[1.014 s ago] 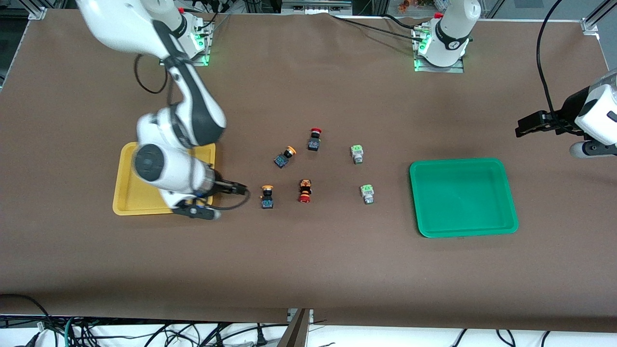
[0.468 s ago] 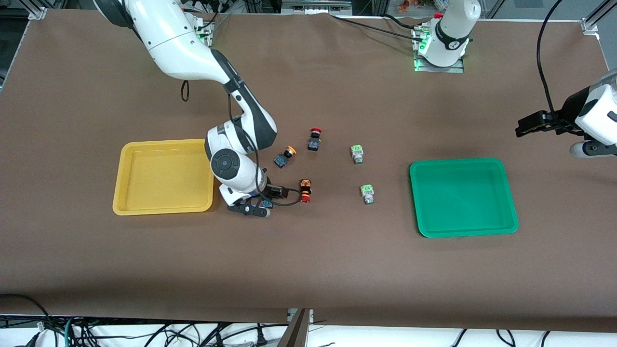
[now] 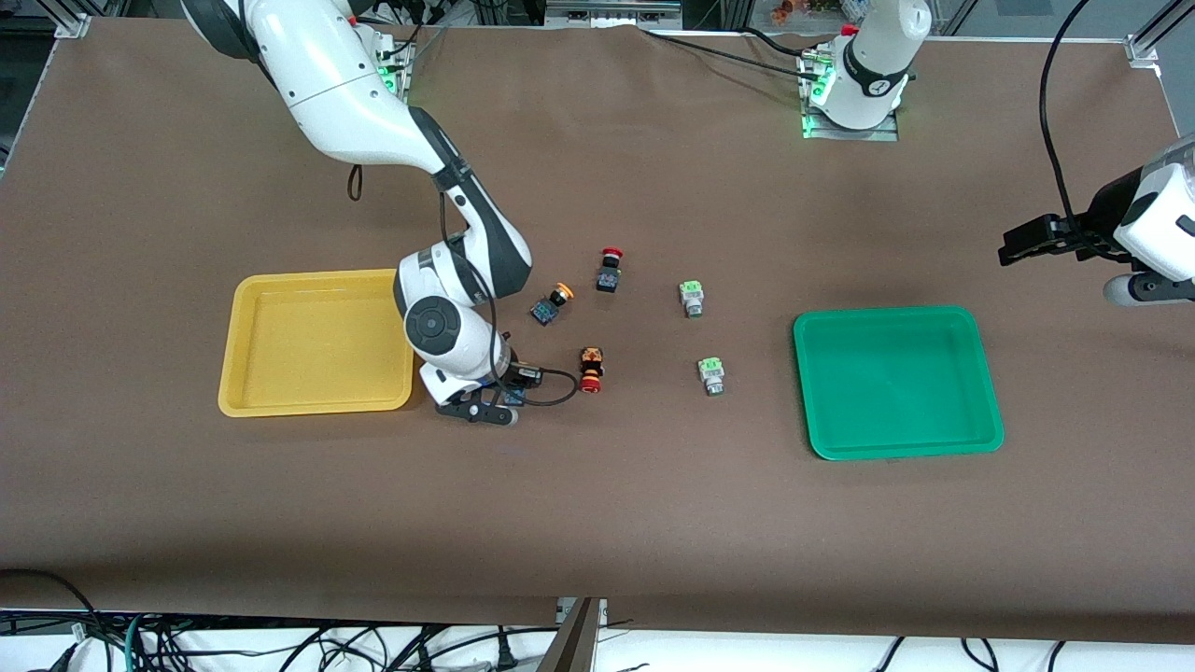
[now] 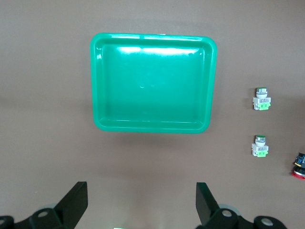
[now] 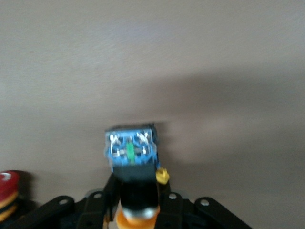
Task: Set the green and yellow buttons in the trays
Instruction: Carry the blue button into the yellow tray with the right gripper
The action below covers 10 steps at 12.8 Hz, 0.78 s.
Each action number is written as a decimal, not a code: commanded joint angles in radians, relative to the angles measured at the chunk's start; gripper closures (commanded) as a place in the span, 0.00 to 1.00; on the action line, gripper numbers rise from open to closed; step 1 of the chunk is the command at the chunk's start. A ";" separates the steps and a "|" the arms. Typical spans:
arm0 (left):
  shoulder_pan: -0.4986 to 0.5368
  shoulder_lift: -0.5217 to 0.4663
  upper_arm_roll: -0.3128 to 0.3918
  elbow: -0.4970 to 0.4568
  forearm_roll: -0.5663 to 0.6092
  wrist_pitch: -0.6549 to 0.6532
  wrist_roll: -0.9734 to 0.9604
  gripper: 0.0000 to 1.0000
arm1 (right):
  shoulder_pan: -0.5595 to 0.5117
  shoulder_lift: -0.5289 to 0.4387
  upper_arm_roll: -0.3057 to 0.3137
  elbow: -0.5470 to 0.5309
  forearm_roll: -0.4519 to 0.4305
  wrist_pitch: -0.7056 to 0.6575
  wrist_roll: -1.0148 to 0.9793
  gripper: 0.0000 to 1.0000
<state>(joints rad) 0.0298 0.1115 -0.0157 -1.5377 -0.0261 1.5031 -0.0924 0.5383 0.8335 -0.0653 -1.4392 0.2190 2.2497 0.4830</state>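
One yellow button [image 3: 514, 397] lies on the table beside the yellow tray [image 3: 308, 345]. My right gripper [image 3: 515, 392] is low over it and shut on its black body [image 5: 131, 152], with one finger on each side. The second yellow button [image 3: 551, 305] lies farther from the camera. Two green buttons [image 3: 691, 297] [image 3: 711, 374] lie between the red ones and the green tray [image 3: 896, 383]. They also show in the left wrist view [image 4: 262, 99] [image 4: 260, 146], as does the green tray [image 4: 152, 86]. My left gripper [image 3: 1013, 245] waits, open and empty [image 4: 141, 210], high over the left arm's end of the table.
Two red-capped black buttons [image 3: 610, 269] [image 3: 590, 369] lie among the others. The nearer one is just beside my right gripper and shows in the right wrist view [image 5: 8, 188]. Both trays hold nothing.
My right arm swung from over the yellow tray to the nearer yellow button, came down on it and closed its fingers around its body. The left arm has not moved.
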 commanded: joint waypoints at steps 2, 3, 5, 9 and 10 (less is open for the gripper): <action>0.002 0.013 -0.006 0.033 0.005 -0.024 0.019 0.00 | -0.038 -0.172 -0.146 -0.058 -0.001 -0.272 -0.281 0.94; 0.004 0.017 -0.007 0.033 0.003 -0.023 0.016 0.00 | -0.038 -0.228 -0.190 -0.137 -0.001 -0.275 -0.356 0.92; -0.010 0.025 -0.012 0.033 0.003 -0.021 0.014 0.00 | -0.038 -0.327 -0.296 -0.315 -0.001 -0.225 -0.524 0.90; -0.095 0.037 -0.027 0.028 0.003 0.031 -0.138 0.00 | -0.040 -0.367 -0.376 -0.598 0.017 0.048 -0.652 0.72; -0.105 0.054 -0.046 0.007 -0.002 0.090 -0.206 0.00 | -0.040 -0.370 -0.376 -0.595 0.017 0.038 -0.646 0.43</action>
<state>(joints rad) -0.0384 0.1336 -0.0471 -1.5385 -0.0261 1.5365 -0.1936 0.4775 0.5179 -0.4453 -1.9595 0.2225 2.2469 -0.1598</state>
